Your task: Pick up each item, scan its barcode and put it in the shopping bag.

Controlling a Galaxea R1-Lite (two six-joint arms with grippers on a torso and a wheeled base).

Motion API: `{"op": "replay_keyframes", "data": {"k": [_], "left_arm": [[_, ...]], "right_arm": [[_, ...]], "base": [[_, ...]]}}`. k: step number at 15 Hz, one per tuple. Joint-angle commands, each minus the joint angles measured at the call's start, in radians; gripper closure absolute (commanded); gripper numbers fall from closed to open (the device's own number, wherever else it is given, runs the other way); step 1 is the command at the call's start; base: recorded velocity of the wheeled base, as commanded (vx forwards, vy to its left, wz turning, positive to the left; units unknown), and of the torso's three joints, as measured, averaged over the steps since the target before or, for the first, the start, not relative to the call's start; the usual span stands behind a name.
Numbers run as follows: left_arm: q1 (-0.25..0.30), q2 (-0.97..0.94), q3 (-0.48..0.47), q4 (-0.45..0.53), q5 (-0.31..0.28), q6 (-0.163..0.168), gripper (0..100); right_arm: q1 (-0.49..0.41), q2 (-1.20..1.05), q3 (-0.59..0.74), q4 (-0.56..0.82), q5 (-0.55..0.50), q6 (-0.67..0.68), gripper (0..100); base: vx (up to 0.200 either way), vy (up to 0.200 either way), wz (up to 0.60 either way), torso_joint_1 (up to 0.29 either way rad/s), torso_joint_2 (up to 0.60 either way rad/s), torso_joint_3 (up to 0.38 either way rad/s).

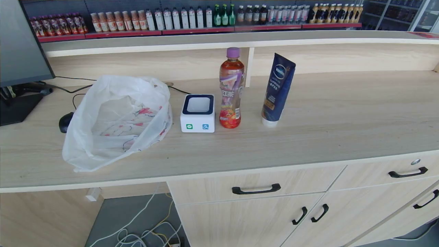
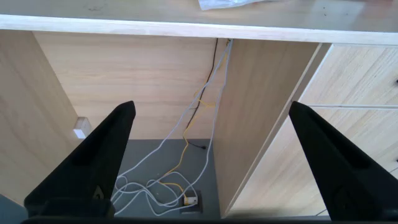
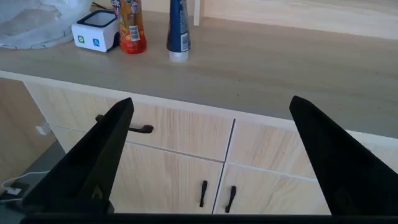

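**Drink bottle [image 1: 231,89] and blue tube [image 1: 277,91] upright on the counter [image 1: 343,113]**

In the head view both stand near the centre of the frame. The drink bottle is just to the right of the white scanner [image 1: 198,113]. The blue tube is a little further right, cap down and apart from the bottle. Their print is too small to make out a barcode.

The shopping bag [image 1: 116,120] lies open and crumpled left of centre. Its folds hide the bottom, so its contents cannot be told. A black mouse [image 1: 65,122] is half hidden behind the bag's left edge. A monitor [image 1: 20,41] is cut off by the upper left corner.

The left gripper [image 2: 211,106], fingers spread wide and holding nothing, faces the recess under the counter, where cables [image 2: 168,186] trail on the floor. The right gripper [image 3: 211,101], likewise spread and bare, is in front of the drawers [image 3: 180,134], higher than the counter's edge.
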Motion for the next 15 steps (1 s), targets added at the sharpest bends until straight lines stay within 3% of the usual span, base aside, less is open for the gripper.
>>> {"op": "replay_keyframes", "data": {"k": [1,5,7,12,15], "left_arm": [[0.001,0.000,0.000,0.000,0.000,0.000,0],[0.001,0.000,0.000,0.000,0.000,0.000,0],[0.001,0.000,0.000,0.000,0.000,0.000,0],[0.001,0.000,0.000,0.000,0.000,0.000,0],[0.001,0.000,0.000,0.000,0.002,0.000,0]], "right_arm": [[0.063,0.113,0.008,-0.085,0.000,-0.070,0],[0.092,0.199,-0.017,-0.130,0.000,-0.081,0],[0.116,0.257,-0.005,-0.225,0.000,-0.084,0],[0.144,0.543,-0.020,-0.628,0.000,-0.107,0],[0.148,0.636,-0.112,-0.632,0.000,-0.107,0]], "base": [[0.000,0.000,0.00,0.000,0.00,0.000],[0.000,0.000,0.00,0.000,0.00,0.000],[0.000,0.000,0.00,0.000,0.00,0.000],[0.000,0.000,0.00,0.000,0.00,0.000],[0.000,0.000,0.00,0.000,0.00,0.000]]}}
